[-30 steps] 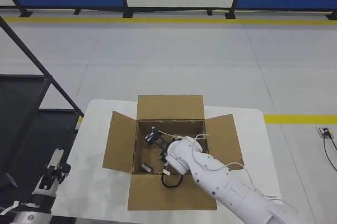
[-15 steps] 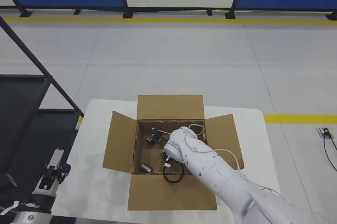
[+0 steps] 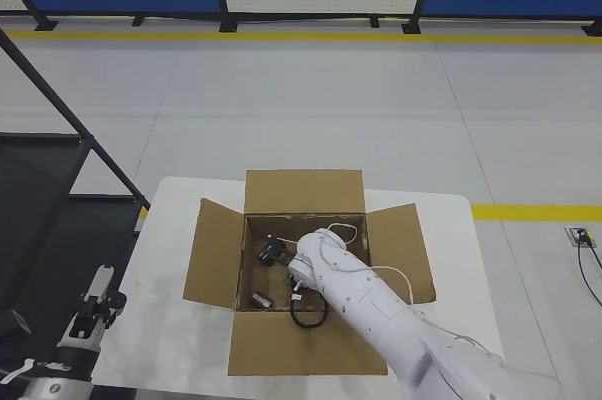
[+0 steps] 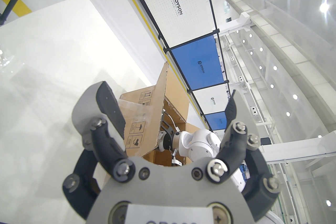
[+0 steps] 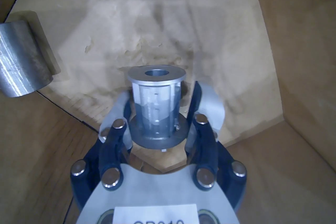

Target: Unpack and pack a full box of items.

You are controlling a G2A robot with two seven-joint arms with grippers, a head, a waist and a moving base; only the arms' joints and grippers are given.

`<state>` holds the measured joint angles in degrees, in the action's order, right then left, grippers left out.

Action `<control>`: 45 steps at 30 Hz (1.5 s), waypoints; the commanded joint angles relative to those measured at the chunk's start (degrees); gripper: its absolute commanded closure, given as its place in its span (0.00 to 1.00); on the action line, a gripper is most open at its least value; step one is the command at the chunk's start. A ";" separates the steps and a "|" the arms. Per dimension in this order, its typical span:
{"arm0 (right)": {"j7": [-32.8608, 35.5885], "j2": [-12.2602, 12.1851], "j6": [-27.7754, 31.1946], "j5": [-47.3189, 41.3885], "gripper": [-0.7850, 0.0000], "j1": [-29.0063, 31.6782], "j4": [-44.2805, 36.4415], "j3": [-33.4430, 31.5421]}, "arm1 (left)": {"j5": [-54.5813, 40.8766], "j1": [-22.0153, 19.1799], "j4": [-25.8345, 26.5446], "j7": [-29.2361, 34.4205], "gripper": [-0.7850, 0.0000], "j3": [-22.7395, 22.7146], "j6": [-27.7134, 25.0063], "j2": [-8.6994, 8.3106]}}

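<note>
An open cardboard box (image 3: 303,190) sits on the white table (image 3: 181,330). My right arm reaches down into it, its wrist near the box's back left part (image 3: 272,249). Inside, my right gripper (image 5: 161,95) is closing on a grey metal spool (image 5: 156,104) with flanges at both ends. A second metal cylinder (image 5: 21,57) stands close by. My left gripper (image 4: 169,93) is open and holds nothing, low beside the table's left edge (image 3: 99,285), apart from the box (image 4: 157,104).
A small dark part (image 3: 261,298) lies in the box's near part, and a looped black cable hangs from my right arm's wrist. All four flaps are folded outwards; the left flap (image 3: 213,252) rises toward my left gripper. A black rack (image 3: 41,200) stands left of the table.
The right arm has moved lower into the box. The left arm has stayed where it was.
</note>
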<state>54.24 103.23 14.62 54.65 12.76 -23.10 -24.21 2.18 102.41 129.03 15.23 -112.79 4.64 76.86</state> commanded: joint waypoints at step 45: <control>-25.66 -23.87 0.46 17.30 1.00 44.34 -68.83 -38.13 | 0.00 0.00 0.00 0.00 0.00 0.00 0.00 0.00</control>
<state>28.59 79.36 15.07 71.95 57.08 -91.92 -62.33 2.18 102.41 129.03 15.23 -112.79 4.64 76.86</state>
